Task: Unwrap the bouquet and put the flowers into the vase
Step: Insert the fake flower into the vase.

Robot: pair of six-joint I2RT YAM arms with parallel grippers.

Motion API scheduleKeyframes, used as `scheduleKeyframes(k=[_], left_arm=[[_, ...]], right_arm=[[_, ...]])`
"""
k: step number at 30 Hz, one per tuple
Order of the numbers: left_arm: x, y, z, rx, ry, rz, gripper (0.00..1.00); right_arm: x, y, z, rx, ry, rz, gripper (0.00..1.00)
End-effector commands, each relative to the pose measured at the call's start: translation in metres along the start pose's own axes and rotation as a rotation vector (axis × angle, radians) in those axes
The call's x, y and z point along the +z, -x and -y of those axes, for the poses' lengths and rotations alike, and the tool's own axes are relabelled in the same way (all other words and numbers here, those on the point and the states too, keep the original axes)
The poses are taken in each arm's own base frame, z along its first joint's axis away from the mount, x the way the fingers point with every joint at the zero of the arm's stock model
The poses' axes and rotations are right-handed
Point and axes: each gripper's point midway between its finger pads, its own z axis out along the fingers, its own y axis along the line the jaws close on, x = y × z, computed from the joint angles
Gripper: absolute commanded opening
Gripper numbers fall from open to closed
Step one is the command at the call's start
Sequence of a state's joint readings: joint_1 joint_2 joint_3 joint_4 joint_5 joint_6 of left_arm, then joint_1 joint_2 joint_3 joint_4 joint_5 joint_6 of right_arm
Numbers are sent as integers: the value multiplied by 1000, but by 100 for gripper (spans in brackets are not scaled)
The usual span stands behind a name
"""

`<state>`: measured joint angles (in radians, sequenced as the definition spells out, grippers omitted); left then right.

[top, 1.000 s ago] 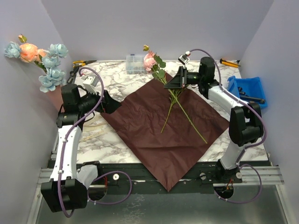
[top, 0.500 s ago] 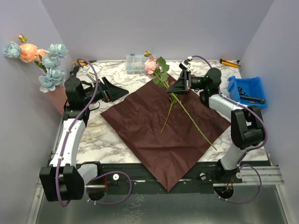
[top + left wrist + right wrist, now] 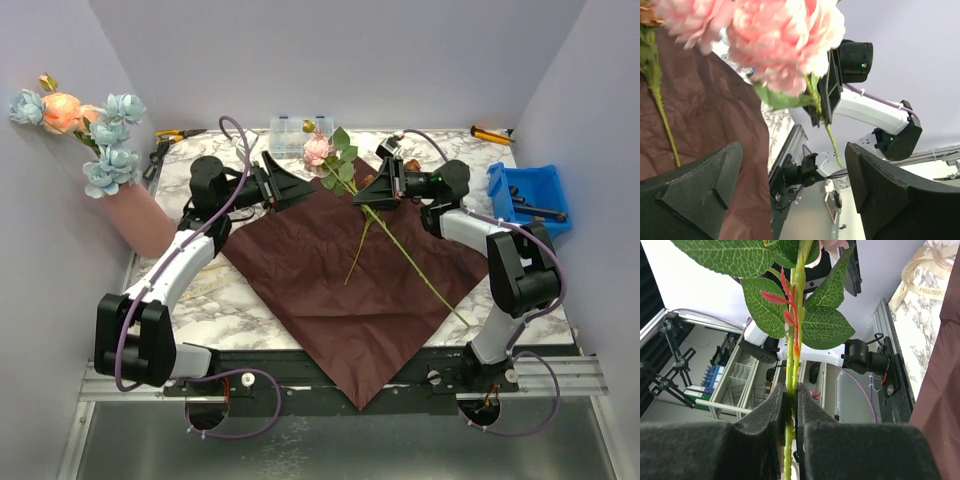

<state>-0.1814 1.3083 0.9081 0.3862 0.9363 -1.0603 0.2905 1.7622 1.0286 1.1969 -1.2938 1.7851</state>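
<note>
Pink flower [image 3: 318, 148] raised at the bloom end, its stem [image 3: 790, 407] pinched between the narrow-set fingers of the right gripper [image 3: 365, 198]. Green leaves just above the grip. Lower end of the stem slanting down across the sheet [image 3: 330, 300] toward its right corner. Small brown bud [image 3: 311, 127] close by the bloom. Second stem [image 3: 355, 255], thin, beside the first and over the sheet; gripped too or not, cannot tell. Sheet spread open and flat on the table [image 3: 220, 310], one corner hanging past the near edge.

Left gripper [image 3: 298, 188] spread wide with nothing between the fingers, pointed at the bloom from the left, just beside it.

Other flowers [image 3: 95, 135], blue and peach, already in the vase [image 3: 145, 222], tilted at the table's left edge by the wall [image 3: 60, 260]. Beige ribbon [image 3: 927, 280] loose on the marble, left of the sheet.

At the back: clear box [image 3: 290, 130] behind the bloom, pliers [image 3: 178, 133] toward the left, orange tool [image 3: 490, 132] toward the right. Blue bin [image 3: 528, 195] at the right edge, behind the right arm.
</note>
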Motion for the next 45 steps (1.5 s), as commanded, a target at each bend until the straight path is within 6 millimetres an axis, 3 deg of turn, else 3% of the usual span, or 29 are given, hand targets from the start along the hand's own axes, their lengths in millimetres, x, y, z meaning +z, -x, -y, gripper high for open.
scheduleKeyframes(k=[1,6,12,16,23,24,26,30,34,40,45], left_arm=[[26,22,21,-7,-60,58,91],[51,30,23,-60,-87,69,88],[74,29,22,-103,-108,55,73],[81,29,13,-145,-108,49,51],[78,28,21,-132,-140,51,15],[77,28,24,-122,-146,51,9],[73,29,31,-91,-158,53,0],[66,31,42,-22,-155,49,0],[57,33,52,131,-103,43,0],[33,43,58,466,86,40,0],[-4,68,87,750,265,82,0]], right_arm=[[6,-5,1,-31,33,13,1],[13,-11,2,-25,42,4,1],[19,-18,4,-39,42,-24,1],[24,-25,4,-57,44,-53,1],[24,-28,5,-97,39,-65,1],[24,-28,5,-106,35,-65,4],[24,-29,6,-129,27,-74,21],[23,-33,4,-178,20,-111,53],[18,-35,-8,-271,21,-134,76],[3,-30,-13,-347,-26,-103,88],[-6,-25,-8,-408,-80,-73,96]])
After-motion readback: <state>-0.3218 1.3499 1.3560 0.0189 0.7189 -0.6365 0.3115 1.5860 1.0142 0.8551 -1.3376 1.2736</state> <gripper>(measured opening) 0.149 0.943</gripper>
